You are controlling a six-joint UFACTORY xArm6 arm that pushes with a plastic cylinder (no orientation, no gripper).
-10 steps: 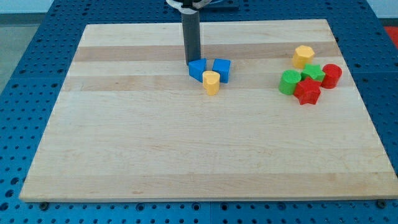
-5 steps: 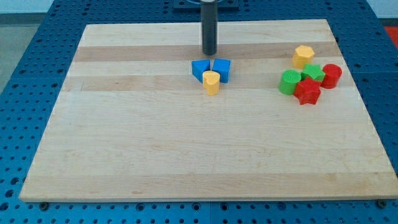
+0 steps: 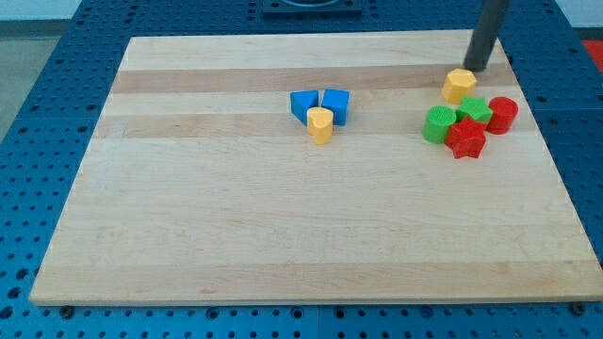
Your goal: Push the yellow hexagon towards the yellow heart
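Currently the yellow heart sits near the middle of the board, touching two blue blocks on its far side. Well apart, toward the far right corner, the yellow hexagon rests beside a green and red cluster. My tip stands just beyond the hexagon on its far right side, so the hexagon lies toward the view's left and bottom, roughly on the line to the heart. No fingers exist; the rod holds nothing, and contact cannot be confirmed.

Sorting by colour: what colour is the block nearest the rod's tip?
Yellow: the hexagon, clear in the camera view, just below-left of my tip.
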